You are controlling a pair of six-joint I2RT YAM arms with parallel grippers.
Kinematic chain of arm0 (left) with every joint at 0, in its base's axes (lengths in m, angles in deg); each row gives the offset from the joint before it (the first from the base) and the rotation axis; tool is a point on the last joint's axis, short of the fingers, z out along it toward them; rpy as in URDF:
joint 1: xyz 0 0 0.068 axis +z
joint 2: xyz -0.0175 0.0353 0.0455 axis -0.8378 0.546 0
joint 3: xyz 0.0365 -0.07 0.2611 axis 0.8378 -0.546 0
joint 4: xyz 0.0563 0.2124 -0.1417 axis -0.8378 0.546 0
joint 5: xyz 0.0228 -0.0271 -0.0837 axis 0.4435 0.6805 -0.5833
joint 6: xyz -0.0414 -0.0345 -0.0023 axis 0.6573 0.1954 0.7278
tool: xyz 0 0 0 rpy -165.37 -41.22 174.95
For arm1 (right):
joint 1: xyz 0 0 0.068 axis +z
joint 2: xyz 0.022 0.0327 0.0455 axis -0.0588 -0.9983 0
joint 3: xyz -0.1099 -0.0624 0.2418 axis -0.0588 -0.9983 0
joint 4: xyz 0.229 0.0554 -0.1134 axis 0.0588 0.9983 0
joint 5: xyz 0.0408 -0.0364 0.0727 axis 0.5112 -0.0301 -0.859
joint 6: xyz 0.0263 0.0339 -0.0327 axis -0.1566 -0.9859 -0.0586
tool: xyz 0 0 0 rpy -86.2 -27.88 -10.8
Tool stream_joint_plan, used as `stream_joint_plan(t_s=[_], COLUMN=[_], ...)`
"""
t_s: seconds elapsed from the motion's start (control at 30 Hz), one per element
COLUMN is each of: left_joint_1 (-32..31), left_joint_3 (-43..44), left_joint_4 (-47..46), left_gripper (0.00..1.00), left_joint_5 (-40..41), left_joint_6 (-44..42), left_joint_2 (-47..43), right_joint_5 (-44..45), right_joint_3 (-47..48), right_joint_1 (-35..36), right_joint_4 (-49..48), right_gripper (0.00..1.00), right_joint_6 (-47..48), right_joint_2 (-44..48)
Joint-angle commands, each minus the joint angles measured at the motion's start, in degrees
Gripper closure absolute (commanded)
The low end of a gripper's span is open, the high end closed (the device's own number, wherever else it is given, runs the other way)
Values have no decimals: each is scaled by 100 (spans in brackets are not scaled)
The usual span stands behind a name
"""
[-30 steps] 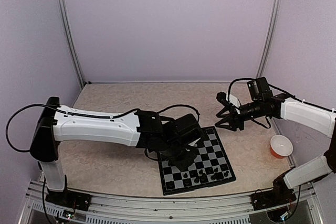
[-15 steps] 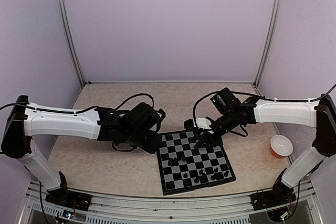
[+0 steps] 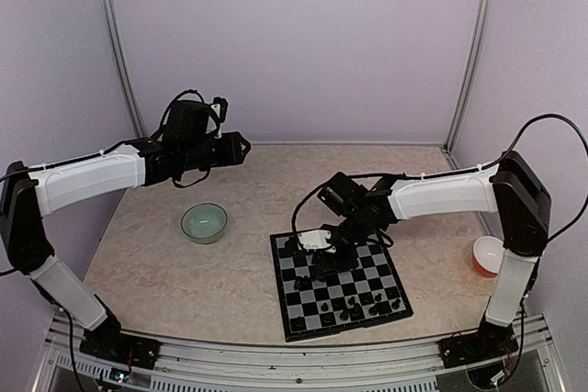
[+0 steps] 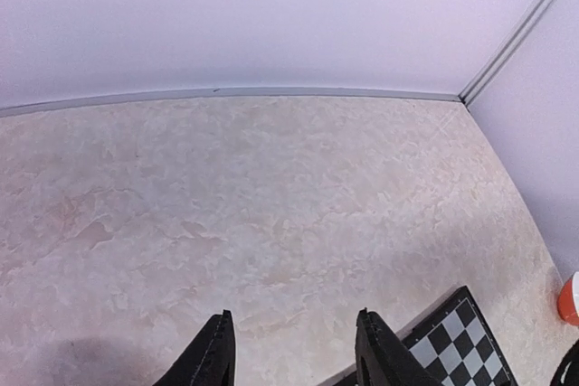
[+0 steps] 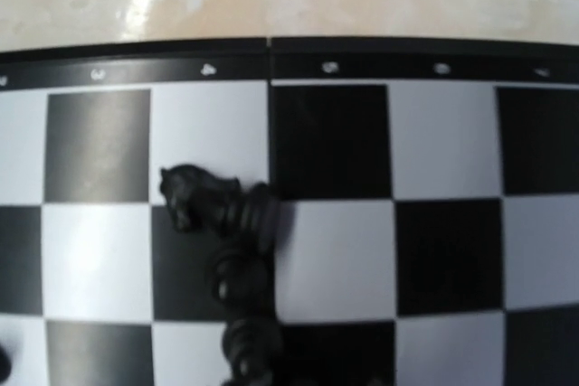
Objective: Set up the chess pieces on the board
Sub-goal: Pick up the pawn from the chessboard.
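High overview, left wrist facing wall, right wrist hugging board

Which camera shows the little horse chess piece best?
The right wrist view: the knight shows close up on the board. The top view shows only tiny dark pieces; the left wrist view shows just a board corner.

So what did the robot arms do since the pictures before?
The left gripper swung off the board to the far left, uncovering the green bowl. The right gripper came in from the right to the board's far-left squares. Whether either took or dropped a piece is unclear. The board, the near-row chess pieces and the orange cup stayed put.
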State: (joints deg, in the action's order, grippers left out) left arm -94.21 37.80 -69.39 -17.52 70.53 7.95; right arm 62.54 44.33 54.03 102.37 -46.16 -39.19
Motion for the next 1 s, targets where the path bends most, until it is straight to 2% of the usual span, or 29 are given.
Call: stream_joint_plan(t_s=[0.0,0.17,0.53,0.97], left_joint_1=[700,970,1503,1528], left_joint_3=[-496,-515,-599,-554], left_joint_4=[-789,-646,-790,-789], left_gripper=[55,56,56,56], left_joint_5=[-1129,-1163,-1796,-2129], left_joint_6=[147,-63,224,294], left_joint_2=[-123,-250,-441,-246], right_joint_5=[214,303,271,267], right_joint_3=[291,453,506,591], right_joint_1=[121,252,364,428], right_joint_4=[313,433,533,477], right_gripper=[64,69,81,77], right_joint_6=[107,166,174,135], right_joint_2=[-211,-424,-442,-491])
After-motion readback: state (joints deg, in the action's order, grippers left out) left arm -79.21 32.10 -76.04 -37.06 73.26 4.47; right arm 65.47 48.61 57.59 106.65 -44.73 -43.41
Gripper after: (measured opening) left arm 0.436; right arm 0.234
